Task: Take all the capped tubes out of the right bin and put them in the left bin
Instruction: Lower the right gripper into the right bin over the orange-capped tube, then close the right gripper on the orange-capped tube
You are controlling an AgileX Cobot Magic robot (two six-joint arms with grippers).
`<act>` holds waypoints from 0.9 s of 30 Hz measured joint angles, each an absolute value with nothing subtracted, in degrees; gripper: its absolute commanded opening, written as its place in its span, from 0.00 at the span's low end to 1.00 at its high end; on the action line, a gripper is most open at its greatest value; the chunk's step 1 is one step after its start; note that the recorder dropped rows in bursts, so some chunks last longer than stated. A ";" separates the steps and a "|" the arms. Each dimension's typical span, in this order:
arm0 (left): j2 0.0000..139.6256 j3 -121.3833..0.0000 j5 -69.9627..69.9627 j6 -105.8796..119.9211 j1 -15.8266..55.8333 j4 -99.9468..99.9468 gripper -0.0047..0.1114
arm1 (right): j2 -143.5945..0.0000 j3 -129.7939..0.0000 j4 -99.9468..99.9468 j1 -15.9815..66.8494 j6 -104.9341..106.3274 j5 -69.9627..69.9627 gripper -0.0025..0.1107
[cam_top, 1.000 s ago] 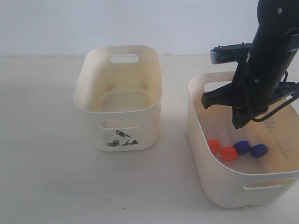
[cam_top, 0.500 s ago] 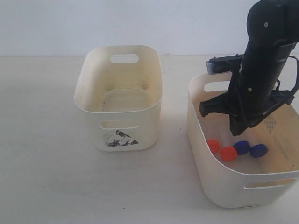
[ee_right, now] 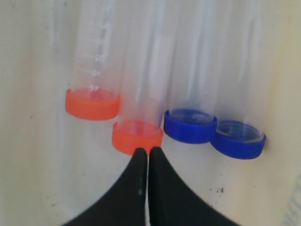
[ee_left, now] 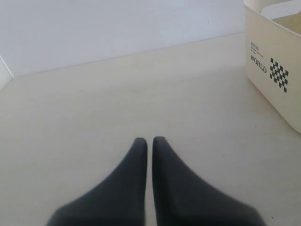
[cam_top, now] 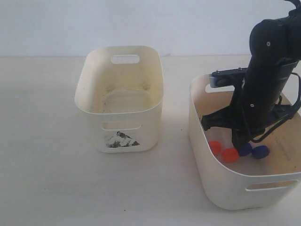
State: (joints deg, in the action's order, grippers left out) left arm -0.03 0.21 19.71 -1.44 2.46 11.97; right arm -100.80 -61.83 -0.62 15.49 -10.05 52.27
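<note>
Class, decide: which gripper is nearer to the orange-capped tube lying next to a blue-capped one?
Right. The right gripper, shut, sits by the cap of that orange-capped tube inside the right bin; the left gripper is over bare table, outside that bin.

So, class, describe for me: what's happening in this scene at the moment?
The right gripper, shut, is down inside the right bin, its tips just by an orange cap. All four capped tubes lie there side by side, none gripped. The left bin holds no tubes. The left gripper is shut over bare table.
</note>
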 measured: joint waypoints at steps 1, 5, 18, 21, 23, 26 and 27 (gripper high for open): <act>-0.03 0.21 19.71 -1.44 2.46 11.97 0.08 | -100.80 -61.83 -0.61 15.49 -10.05 52.27 0.02; -0.03 0.21 19.71 -1.44 2.46 11.97 0.08 | -100.80 -61.83 -0.98 15.49 -10.05 52.05 0.02; -0.03 0.21 19.71 -1.44 2.46 11.97 0.08 | -100.80 -61.83 -1.82 15.49 -10.15 49.06 0.46; -0.03 0.21 19.71 -1.44 2.46 11.97 0.08 | -100.80 -61.83 -1.82 15.49 -10.15 48.01 0.46; -0.03 0.21 19.71 -1.44 2.46 11.97 0.08 | -100.80 -61.83 -1.82 15.49 -10.15 47.51 0.46; -0.03 0.21 19.71 -1.44 2.46 11.97 0.08 | -100.80 -61.83 -1.82 15.49 -10.15 46.96 0.46; -0.03 0.21 19.71 -1.44 2.46 11.97 0.08 | -100.80 -61.83 -1.82 15.49 -10.15 46.88 0.46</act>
State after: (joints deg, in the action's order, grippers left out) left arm -0.03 0.21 19.71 -1.44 2.46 11.97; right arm -100.80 -61.83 -1.82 15.49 -10.15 46.88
